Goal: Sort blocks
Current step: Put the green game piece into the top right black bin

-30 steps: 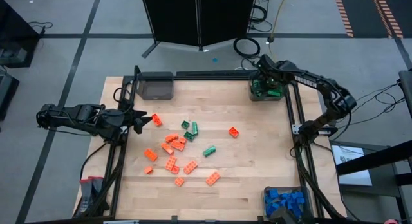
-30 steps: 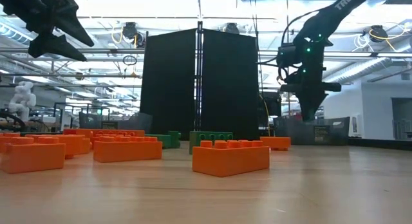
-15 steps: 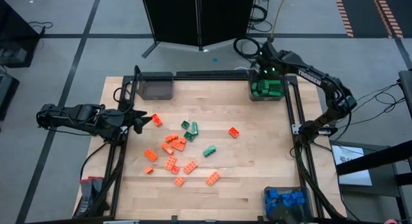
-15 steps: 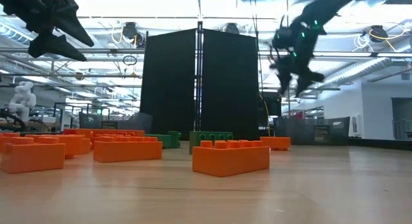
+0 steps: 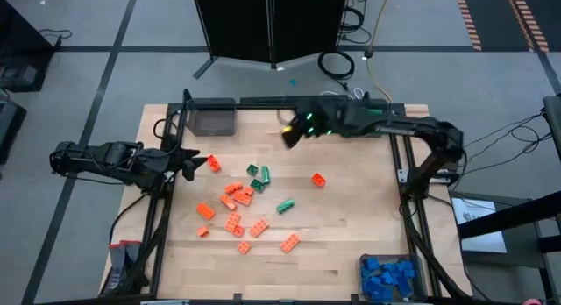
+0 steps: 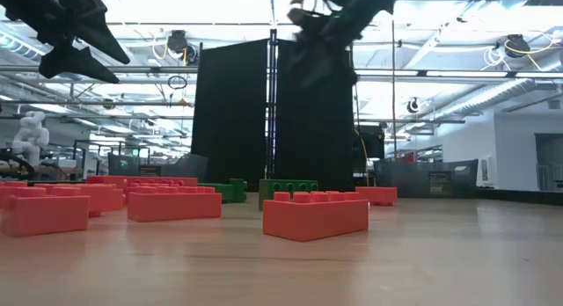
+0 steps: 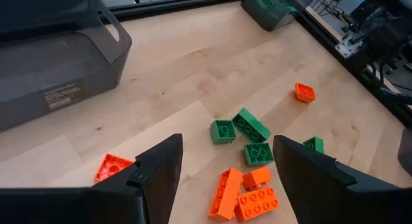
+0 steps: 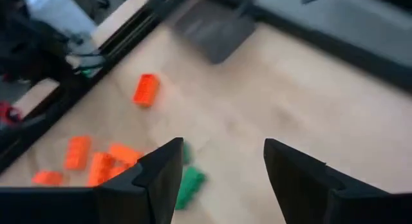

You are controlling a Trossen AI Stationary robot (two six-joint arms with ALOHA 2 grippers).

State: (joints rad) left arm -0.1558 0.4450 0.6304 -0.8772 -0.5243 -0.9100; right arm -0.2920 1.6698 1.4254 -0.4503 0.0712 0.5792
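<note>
Orange and green blocks [image 5: 245,200] lie scattered on the middle of the wooden table; in the low view they stand in a row [image 6: 314,214]. One orange block [image 5: 213,164] lies apart near the left edge, just in front of my left gripper [image 5: 188,164], which hovers open above the table with nothing between its fingers [image 7: 226,147]. My right gripper [image 5: 289,135] hangs open and empty high over the far middle of the table [image 8: 223,147], slanting down toward the blocks. It shows blurred at the top of the low view [image 6: 321,33].
A grey bin [image 5: 213,118] stands at the far left corner. A bin of green blocks [image 7: 267,6] sits at the far right corner, and a bin of blue blocks [image 5: 390,275] at the near right corner. One orange block [image 5: 318,180] lies alone right of the cluster.
My right gripper has swung fast from above the green bin at the far right corner toward the table's left along the far edge, rising and tipping from pointing down to slanting. Its fingers have spread apart. The left arm and the blocks on the table have kept still.
</note>
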